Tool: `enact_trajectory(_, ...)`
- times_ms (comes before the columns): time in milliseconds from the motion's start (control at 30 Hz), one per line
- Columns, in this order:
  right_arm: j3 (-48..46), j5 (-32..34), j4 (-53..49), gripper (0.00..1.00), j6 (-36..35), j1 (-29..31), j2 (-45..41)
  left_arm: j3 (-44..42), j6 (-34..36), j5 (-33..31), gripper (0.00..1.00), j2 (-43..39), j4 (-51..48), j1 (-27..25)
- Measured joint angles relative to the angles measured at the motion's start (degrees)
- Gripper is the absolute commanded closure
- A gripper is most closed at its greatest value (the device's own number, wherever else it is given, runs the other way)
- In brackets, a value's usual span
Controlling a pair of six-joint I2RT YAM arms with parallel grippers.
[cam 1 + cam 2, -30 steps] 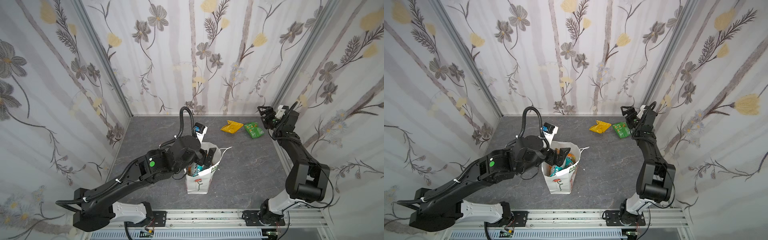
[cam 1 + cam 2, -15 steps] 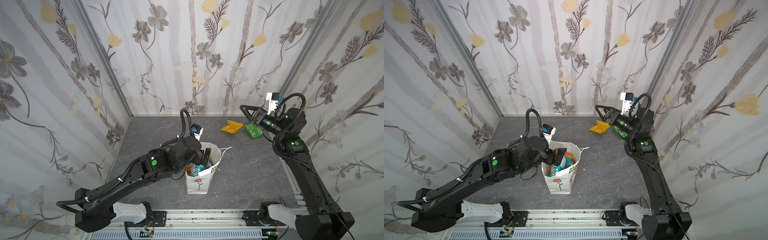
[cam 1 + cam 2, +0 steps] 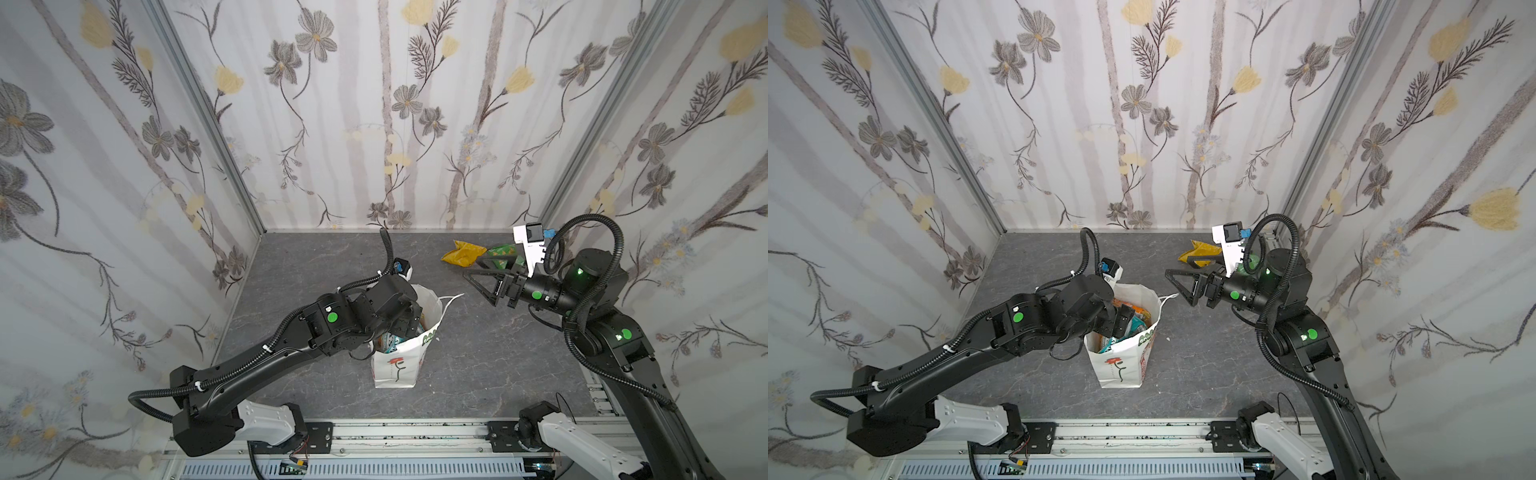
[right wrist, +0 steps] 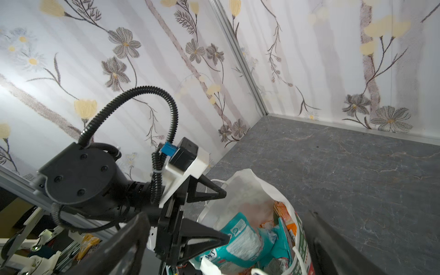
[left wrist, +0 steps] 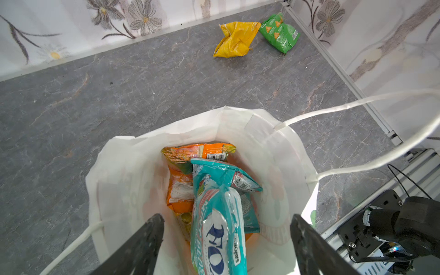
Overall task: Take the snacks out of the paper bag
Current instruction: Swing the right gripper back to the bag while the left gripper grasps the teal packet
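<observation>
- The paper bag (image 3: 398,368) stands upright near the middle of the table (image 3: 316,266), long axis vertical, mouth open to the top. Its side with the printed red flower faces the front rail (image 3: 415,436).
- The bag is smooth white paper with creased walls. A white cord handle (image 5: 357,104) loops out from its rim on the right arm's side.
- Inside the bag, a teal packet (image 5: 217,228) of crinkly foil stands on end, its long axis running up toward the mouth. A second teal packet (image 5: 226,175) leans behind it, and an orange packet (image 5: 182,173) sits against the far wall.
- The left fingers (image 5: 147,238) are spread wide just inside the bag's mouth, one on either side of the front teal packet and not pressed on it.
- The left wrist (image 3: 386,299) hangs over the bag's rim and covers much of the opening in both top views.
- The right fingers (image 4: 128,247) are spread wide and empty. They hover beyond the bag on the handle side, apart from it, pointing toward it.
- A crumpled yellow packet (image 3: 462,253) lies flat on the table well behind the bag, near the back wall. A green packet (image 3: 500,251) lies just beside it, partly hidden by the right arm (image 3: 582,286) in the top views.
- The table is grey with a veined stone pattern, and flowered wallpaper (image 3: 374,124) closes in three sides around the bag.
</observation>
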Motion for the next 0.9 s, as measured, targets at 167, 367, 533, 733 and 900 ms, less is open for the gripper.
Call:
enact_trajectory(167,-2.7,2.1,-4.4,0.01,-1.4,0.7,-3.0,0.3,-1.4,0.9,0.32,3.2,-1.4,0.9)
enact_trajectory(367,-4.7,3.0,-7.5,0.01,-2.2,0.7,-3.9,0.5,-2.0,2.8,0.46,6.6,-1.9,1.7)
enact_trajectory(533,-5.2,3.6,-8.1,0.00,-2.7,0.7,-3.9,0.5,-2.8,3.3,0.61,8.6,-2.2,2.1)
enact_trajectory(733,-5.2,4.3,-8.4,0.01,-3.2,0.7,-3.9,0.7,-3.4,4.3,0.85,10.2,-2.4,2.1)
enact_trajectory(900,-5.6,4.9,-8.4,0.01,-3.5,0.7,-3.9,2.4,-3.3,4.8,1.00,11.0,-3.3,2.3)
